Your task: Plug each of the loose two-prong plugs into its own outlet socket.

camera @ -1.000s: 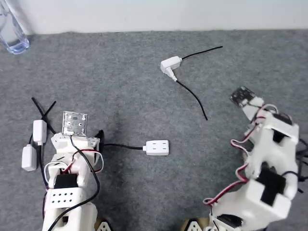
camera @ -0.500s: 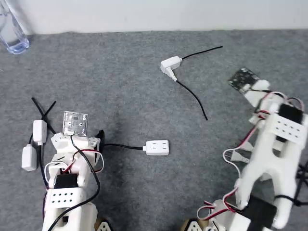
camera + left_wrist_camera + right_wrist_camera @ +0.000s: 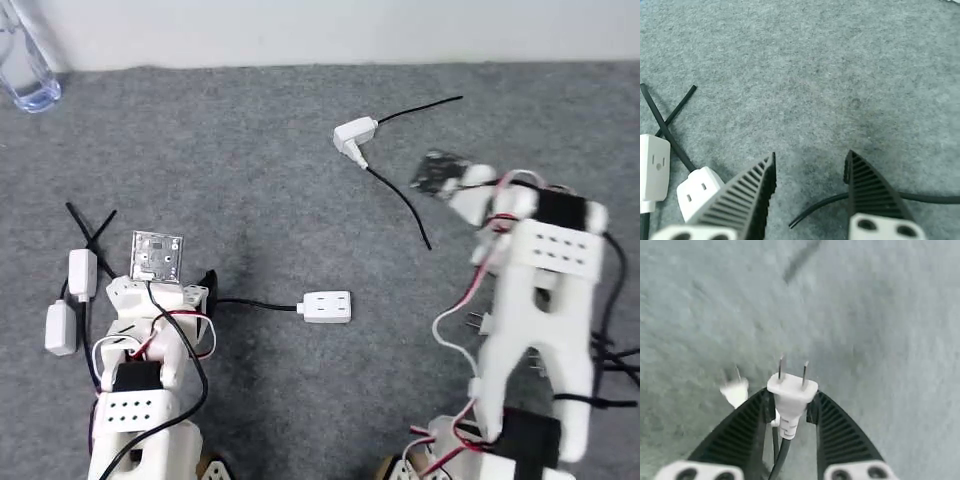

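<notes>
As right pincer clamps a plug, left pincer hangs parted.

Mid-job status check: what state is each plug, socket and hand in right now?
Right hand: shut on the white plug, prongs pointing away from the hand.
Left hand: open, empty.
Angled plug: plugged into the top socket.
Middle socket: empty.
Far-left socket: slots empty.
Neighbouring socket: slots empty.
</notes>
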